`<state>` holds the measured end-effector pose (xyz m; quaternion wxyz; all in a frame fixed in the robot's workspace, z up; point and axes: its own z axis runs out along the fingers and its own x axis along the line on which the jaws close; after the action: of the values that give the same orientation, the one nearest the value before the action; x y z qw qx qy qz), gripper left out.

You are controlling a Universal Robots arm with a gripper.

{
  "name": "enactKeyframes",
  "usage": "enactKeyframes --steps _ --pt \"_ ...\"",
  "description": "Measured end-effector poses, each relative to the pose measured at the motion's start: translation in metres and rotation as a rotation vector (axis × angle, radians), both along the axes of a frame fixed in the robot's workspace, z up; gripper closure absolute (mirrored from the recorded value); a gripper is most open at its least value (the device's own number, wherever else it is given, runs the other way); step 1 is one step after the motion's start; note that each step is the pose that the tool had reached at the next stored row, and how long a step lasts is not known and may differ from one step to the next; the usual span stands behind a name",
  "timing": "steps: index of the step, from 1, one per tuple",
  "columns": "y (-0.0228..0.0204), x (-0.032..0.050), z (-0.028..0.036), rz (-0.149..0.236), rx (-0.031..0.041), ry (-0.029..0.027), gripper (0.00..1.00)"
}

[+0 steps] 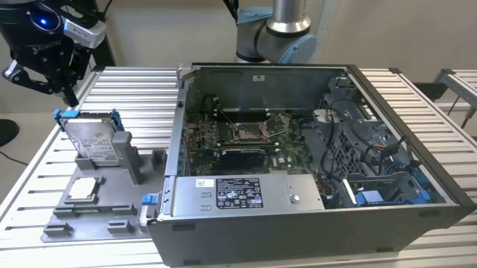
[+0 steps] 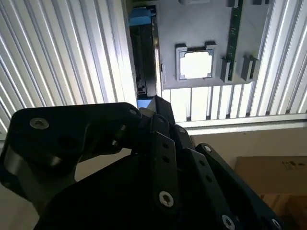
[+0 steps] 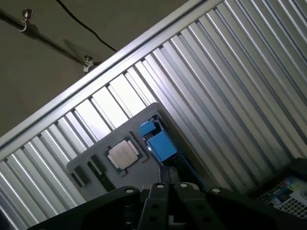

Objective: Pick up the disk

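The disk (image 1: pixel 95 138) stands upright on edge in a slot of a grey holder (image 1: pixel 97 215), at the exterior view's left. It is silver with a white label and a blue frame. My black gripper (image 1: pixel 71 99) hangs just above and behind the disk's top corner, apart from it, shut and holding nothing. In the second wrist view the gripper (image 2: pixel 153 103) points at the disk (image 2: pixel 144 52), which shows edge-on with a blue end. In the first wrist view the disk's blue frame (image 3: pixel 158 143) lies just past the gripper (image 3: pixel 169 178).
A small square silver chip (image 1: pixel 82 188) lies in the holder in front of the disk. An open computer case (image 1: pixel 298 139) stands close beside the holder on the slatted metal table (image 1: pixel 127 89). The arm's base (image 1: pixel 276 33) rises behind the case.
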<state>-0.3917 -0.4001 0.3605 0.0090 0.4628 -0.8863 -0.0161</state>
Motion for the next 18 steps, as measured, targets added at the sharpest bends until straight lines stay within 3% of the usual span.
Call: enactKeyframes --steps 18 --pt "0.0000 -0.0002 -0.0015 0.327 -0.0001 0.0002 1.00"
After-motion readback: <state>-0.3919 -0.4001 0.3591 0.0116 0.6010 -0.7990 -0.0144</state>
